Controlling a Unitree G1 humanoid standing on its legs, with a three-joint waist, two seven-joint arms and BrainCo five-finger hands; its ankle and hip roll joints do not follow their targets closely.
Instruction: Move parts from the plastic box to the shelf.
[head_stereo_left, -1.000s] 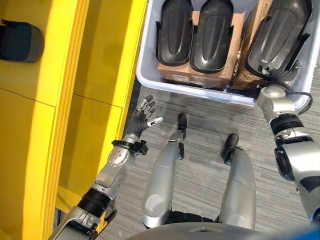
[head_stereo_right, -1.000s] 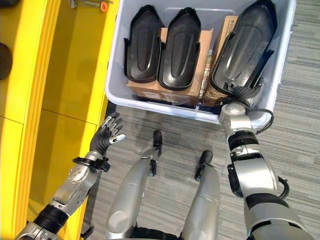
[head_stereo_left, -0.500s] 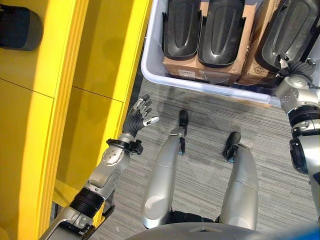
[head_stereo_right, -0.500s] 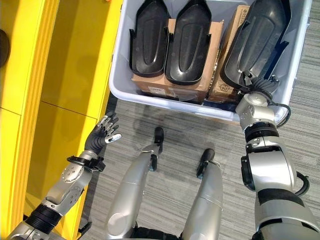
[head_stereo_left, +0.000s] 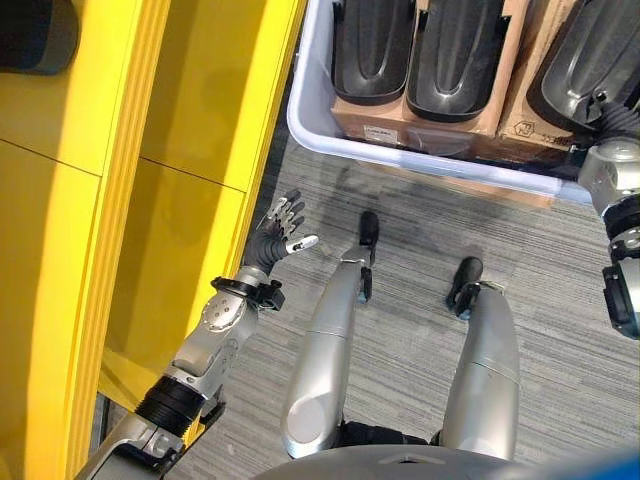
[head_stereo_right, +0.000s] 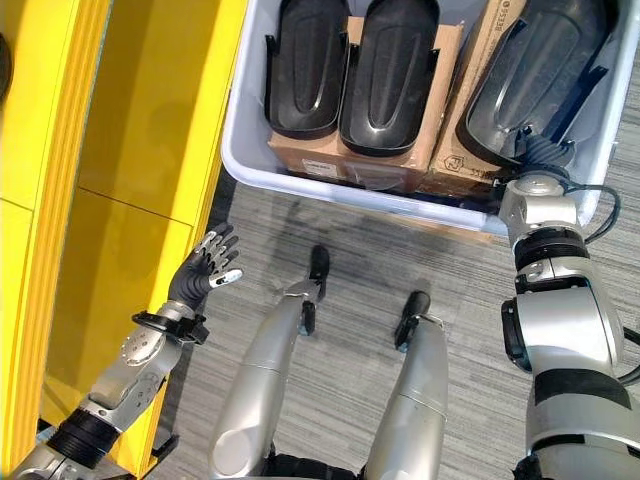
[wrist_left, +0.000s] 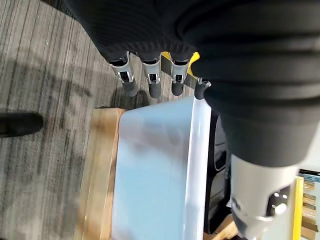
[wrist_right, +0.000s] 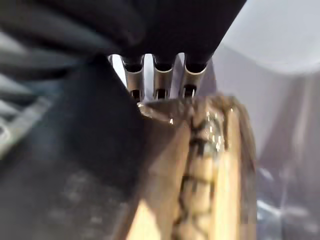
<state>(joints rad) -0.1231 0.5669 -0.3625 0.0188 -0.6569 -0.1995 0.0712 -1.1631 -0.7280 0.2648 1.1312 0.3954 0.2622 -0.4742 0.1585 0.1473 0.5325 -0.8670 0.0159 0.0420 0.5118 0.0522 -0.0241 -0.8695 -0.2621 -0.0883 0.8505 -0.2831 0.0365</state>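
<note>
A pale grey plastic box (head_stereo_right: 240, 150) stands on the floor ahead. In it lie three black moulded parts (head_stereo_right: 308, 65) (head_stereo_right: 388, 75) (head_stereo_right: 535, 70) on top of cardboard cartons (head_stereo_right: 340, 162). My right hand (head_stereo_right: 543, 155) is inside the box at the near end of the rightmost part, pushed in between that black part (wrist_right: 65, 165) and its carton (wrist_right: 210, 165). The yellow shelf (head_stereo_left: 150, 200) runs along my left side. My left hand (head_stereo_left: 272, 243) hangs open and holds nothing, just off the shelf's edge, its fingers (wrist_left: 150, 85) pointing toward the box wall (wrist_left: 155, 165).
A dark rounded object (head_stereo_left: 40, 20) lies on the shelf at the far left. A tan board (head_stereo_left: 520, 193) shows under the box's near wall. Grey striped carpet (head_stereo_left: 400, 240) lies between the shelf and the box.
The whole picture has shifted, so the camera moved. My right hand stays at the near end of the rightmost part. My left hand has barely moved.
</note>
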